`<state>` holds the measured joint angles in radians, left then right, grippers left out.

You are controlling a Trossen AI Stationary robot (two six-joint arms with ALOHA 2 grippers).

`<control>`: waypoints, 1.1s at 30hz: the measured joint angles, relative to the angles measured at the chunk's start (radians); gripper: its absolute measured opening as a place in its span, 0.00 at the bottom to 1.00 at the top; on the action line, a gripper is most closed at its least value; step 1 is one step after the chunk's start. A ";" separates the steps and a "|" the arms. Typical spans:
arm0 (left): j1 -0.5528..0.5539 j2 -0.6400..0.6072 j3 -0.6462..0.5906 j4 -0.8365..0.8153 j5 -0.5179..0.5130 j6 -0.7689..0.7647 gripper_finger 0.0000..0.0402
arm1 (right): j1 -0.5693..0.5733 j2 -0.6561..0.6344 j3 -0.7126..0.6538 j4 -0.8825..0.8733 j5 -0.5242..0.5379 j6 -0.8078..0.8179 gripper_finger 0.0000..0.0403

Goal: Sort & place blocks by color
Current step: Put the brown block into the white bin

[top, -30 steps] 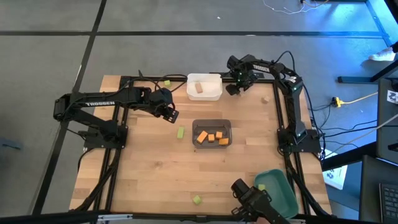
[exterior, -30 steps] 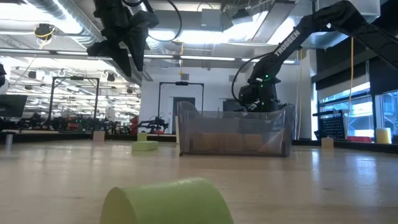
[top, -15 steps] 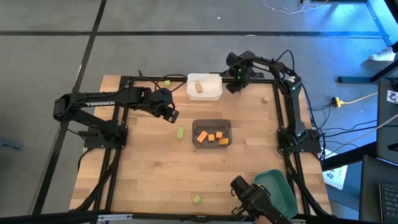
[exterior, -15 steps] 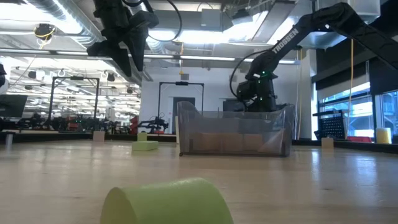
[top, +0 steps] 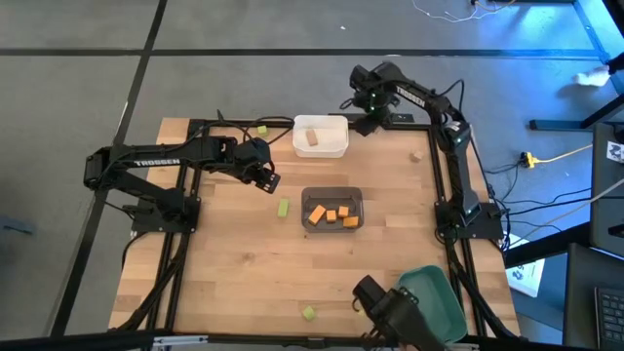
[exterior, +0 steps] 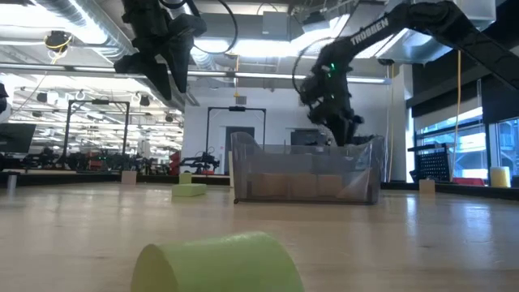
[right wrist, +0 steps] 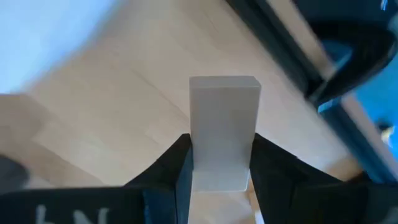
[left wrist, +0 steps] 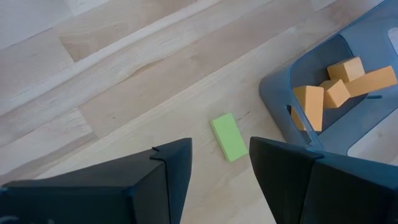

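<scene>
My right gripper [top: 353,101] hangs in the air by the far right corner of the white bin [top: 335,148] and is shut on a pale tan block [right wrist: 224,124]. Another tan block [top: 311,137] lies in that bin, and a third [top: 415,155] rests on the table. My left gripper [left wrist: 221,158] hovers open above the table's left middle, with a light green block [left wrist: 229,137] lying flat below it. Several orange blocks [top: 331,214] lie in the dark grey bin [top: 357,198]. More green blocks sit near the near edge [top: 309,313] and the far edge [top: 261,130]. My right gripper pinches the pale tan block between its two fingers [right wrist: 180,165], which press on its two opposite side faces [right wrist: 198,155]. The block is lifted clear of the table and sticks out past the fingertips.
A green bin [top: 447,292] stands at the near right corner beside a dark device [top: 390,307]. Black frame rails run along the table's far, left and right sides. Bare wood lies between the grey bin and the near edge.
My right gripper has shut on the tan block, risen and moved toward the far edge and slightly left, closing on the white bin's far right corner. My left arm has kept still.
</scene>
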<state>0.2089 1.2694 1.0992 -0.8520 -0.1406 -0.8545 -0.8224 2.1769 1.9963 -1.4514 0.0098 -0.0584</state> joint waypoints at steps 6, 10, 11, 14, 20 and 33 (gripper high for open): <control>0.000 0.000 0.000 0.000 -0.007 0.001 0.38 | 0.094 -0.002 0.112 0.029 -0.113 -0.061 0.31; 0.000 0.000 0.000 0.000 -0.007 0.001 0.38 | 0.161 -0.002 0.125 0.096 -0.169 -0.087 0.31; 0.000 0.000 0.000 0.000 -0.007 0.001 0.38 | 0.176 -0.002 0.119 0.125 -0.169 -0.091 0.31; 0.000 0.000 0.000 0.000 -0.007 0.000 0.38 | 0.205 -0.002 0.086 0.215 -0.171 -0.104 0.31; 0.000 0.000 0.000 0.000 -0.007 -0.001 0.38 | 0.215 -0.002 -0.020 0.396 -0.169 -0.103 0.31; 0.000 0.000 0.000 0.000 -0.007 -0.007 0.38 | 0.206 -0.003 -0.196 0.573 -0.169 -0.104 0.31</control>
<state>0.2089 1.2691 1.0992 -0.8520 -0.1478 -0.8614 -0.6160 2.1735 1.8000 -0.8788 -0.1589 -0.1623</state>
